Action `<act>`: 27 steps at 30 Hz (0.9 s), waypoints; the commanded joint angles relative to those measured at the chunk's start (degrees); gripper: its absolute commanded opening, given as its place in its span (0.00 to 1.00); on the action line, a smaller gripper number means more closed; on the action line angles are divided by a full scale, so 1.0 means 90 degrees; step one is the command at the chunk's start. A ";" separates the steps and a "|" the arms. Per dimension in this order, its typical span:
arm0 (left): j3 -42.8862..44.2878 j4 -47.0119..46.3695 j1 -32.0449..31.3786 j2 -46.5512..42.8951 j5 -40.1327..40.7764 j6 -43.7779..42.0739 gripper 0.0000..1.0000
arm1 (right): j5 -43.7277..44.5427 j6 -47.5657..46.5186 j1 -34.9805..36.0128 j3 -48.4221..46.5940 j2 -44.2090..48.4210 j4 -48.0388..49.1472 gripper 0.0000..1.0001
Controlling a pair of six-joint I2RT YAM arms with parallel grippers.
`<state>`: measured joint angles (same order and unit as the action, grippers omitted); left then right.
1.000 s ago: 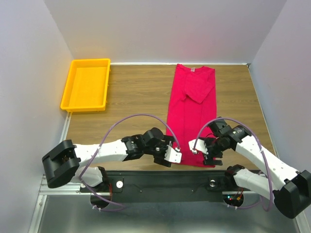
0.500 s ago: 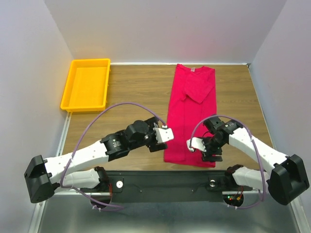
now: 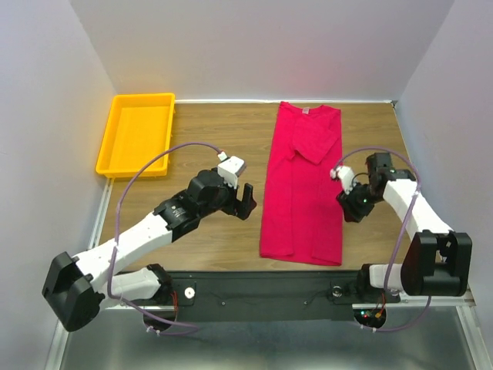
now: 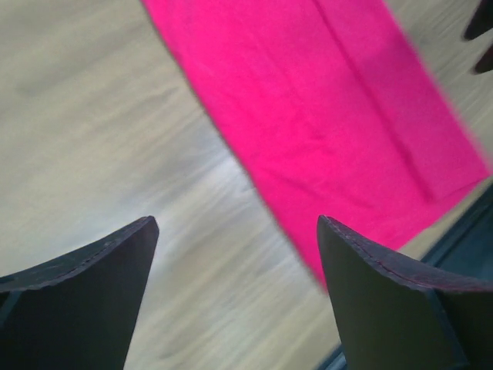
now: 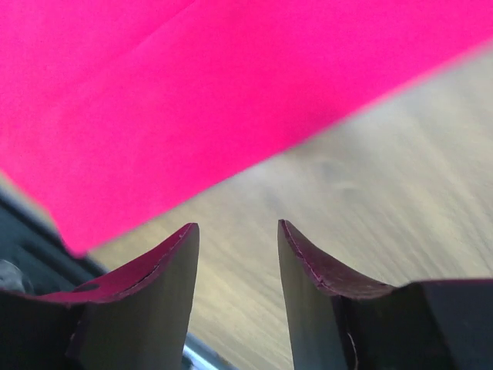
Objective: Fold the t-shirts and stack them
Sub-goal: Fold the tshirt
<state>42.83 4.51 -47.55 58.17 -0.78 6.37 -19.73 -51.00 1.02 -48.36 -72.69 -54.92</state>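
Observation:
The crimson-red t-shirt (image 3: pixel 302 185) lies flat on the wooden table, folded lengthwise into a long narrow strip, with its small white neck label (image 3: pixel 304 109) at the far end. My left gripper (image 3: pixel 248 200) is open and empty, just left of the shirt's left edge. In the left wrist view the shirt (image 4: pixel 323 100) fills the upper right, with bare wood between the fingers. My right gripper (image 3: pixel 353 208) is open and empty, at the shirt's right edge. In the right wrist view the shirt (image 5: pixel 192 92) fills the top, with wood under the fingers.
A yellow plastic tray (image 3: pixel 137 135) stands empty at the table's far left. The black mounting rail (image 3: pixel 262 289) runs along the near edge. White walls close in the left, right and back sides.
Both grippers have left the shirt's near hem and moved away from the bases. The left now sits at the shirt's left side, the right at its right side.

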 commanded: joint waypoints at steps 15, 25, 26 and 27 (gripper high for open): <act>-0.0238 -0.0609 0.0352 0.2354 -0.2863 0.1812 0.83 | -0.1344 0.1811 -0.0689 -0.0066 0.0117 0.0994 0.58; -0.0257 -0.0131 0.0352 0.2150 -0.2805 0.1441 0.81 | -0.1657 -0.3469 -0.0689 0.0499 0.0575 -0.1027 0.65; -0.0247 -0.0121 0.0352 0.2130 -0.2746 0.1450 0.81 | -0.1521 -0.4295 -0.0689 0.0597 0.0731 -0.1047 0.66; -0.0247 -0.0130 0.0352 0.2101 -0.2726 0.1450 0.81 | -0.1461 -0.4690 -0.0689 0.0656 0.0829 -0.1037 0.67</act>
<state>39.66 2.22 -44.51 80.01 -25.39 20.93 -33.10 -67.42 -5.19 -44.34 -68.86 -57.65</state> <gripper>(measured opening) 0.814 0.658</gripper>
